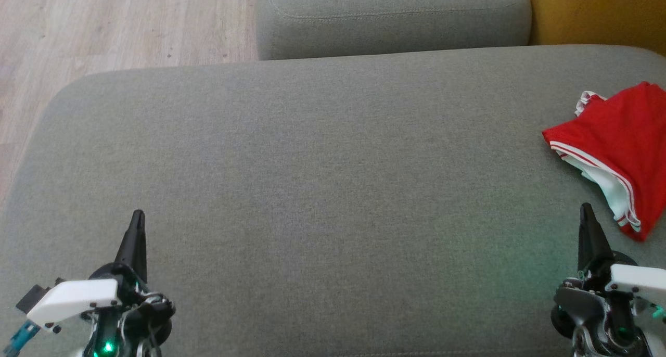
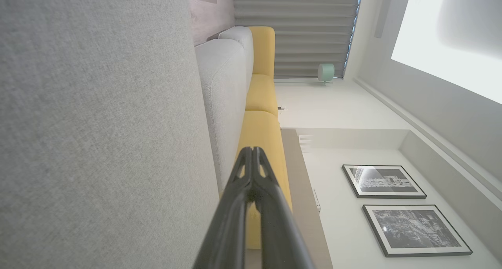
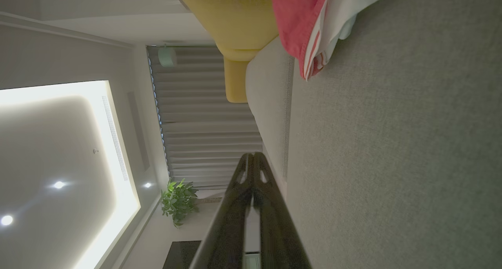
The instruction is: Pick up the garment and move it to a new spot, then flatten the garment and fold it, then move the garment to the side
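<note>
A red garment [image 1: 619, 143] with white trim lies in a folded heap at the right edge of the grey sofa seat [image 1: 312, 154], partly cut off by the picture's edge. It appears again as the red and white garment [image 3: 306, 22] at the top of the right wrist view. My right gripper [image 1: 587, 209] is shut and empty, just left of the garment's near corner. Far from the garment, my left gripper [image 1: 138, 215] is shut and empty over the seat's near left. Each wrist view shows its own fingertips pressed together, left gripper [image 2: 251, 151] and right gripper [image 3: 253, 156].
A second grey cushion [image 1: 390, 16] stands behind the seat, with a yellow cushion [image 1: 598, 11] at the back right. Wooden floor [image 1: 104, 29] lies beyond the seat's rounded left edge. A broad stretch of bare seat fabric lies between the two grippers.
</note>
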Robot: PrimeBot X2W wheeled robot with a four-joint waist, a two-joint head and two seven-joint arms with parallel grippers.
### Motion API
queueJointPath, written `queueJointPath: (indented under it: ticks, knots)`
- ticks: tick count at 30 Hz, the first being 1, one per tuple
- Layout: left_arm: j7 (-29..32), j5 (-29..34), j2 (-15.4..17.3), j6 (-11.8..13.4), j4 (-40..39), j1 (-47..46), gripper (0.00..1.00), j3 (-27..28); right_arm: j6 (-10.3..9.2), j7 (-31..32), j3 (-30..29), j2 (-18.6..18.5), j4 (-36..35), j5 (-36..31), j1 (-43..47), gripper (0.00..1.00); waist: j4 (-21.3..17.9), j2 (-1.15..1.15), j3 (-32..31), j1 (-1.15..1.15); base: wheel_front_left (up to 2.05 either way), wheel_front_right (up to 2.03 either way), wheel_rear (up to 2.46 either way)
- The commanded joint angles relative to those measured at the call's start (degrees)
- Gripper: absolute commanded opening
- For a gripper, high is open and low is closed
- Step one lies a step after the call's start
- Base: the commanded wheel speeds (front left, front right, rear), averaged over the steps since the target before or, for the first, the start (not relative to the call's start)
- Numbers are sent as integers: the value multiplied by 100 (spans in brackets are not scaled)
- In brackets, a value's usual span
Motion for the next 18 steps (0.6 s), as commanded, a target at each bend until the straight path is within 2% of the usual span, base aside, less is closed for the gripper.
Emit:
queueJointPath:
  ticks: [1,18]
  knots:
    - [42,-25,45,-43,-205,-309,0,202,39,38,118,-37,-219,41,-298,0,0,0,0,0,0,0,0]
    - [44,-23,43,-43,-205,-310,0,204,39,38,118,-37,-219,41,-298,0,0,0,0,0,0,0,0]
